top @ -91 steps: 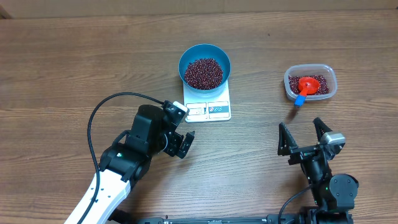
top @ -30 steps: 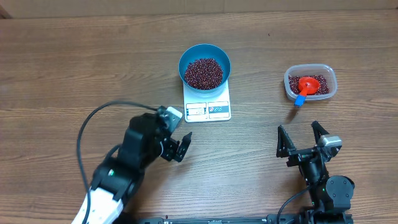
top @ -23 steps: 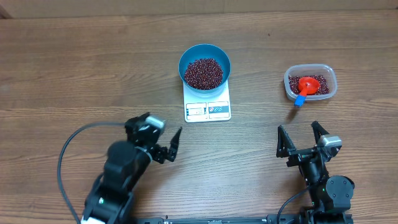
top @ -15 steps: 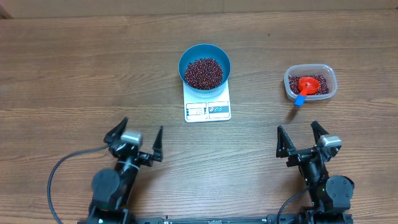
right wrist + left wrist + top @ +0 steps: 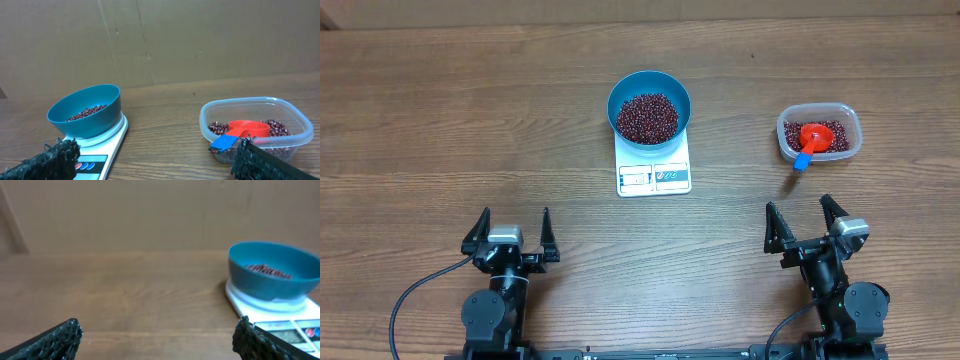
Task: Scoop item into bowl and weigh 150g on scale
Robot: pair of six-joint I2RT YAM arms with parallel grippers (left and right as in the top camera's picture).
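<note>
The blue bowl [image 5: 649, 107] stands on the white scale [image 5: 654, 168] at the table's middle back, holding a heap of dark red-brown beans [image 5: 647, 117]. It also shows in the left wrist view as the bowl [image 5: 272, 272] on the scale [image 5: 280, 312], and in the right wrist view as the bowl [image 5: 86, 110] on the scale [image 5: 97, 147]. My left gripper [image 5: 511, 226] rests open and empty near the front left edge. At the front right, my right gripper [image 5: 803, 217] is open and empty too.
A clear plastic tub [image 5: 819, 133] of beans sits at the back right, with a red scoop [image 5: 814, 137] with a blue handle lying in it; the tub [image 5: 255, 127] and scoop [image 5: 245, 131] are close ahead in the right wrist view. A cardboard wall backs the table.
My left arm has drawn back from beside the scale to the front left edge and now points straight ahead, jaws still open. The right arm, bowl and scale have not moved.
</note>
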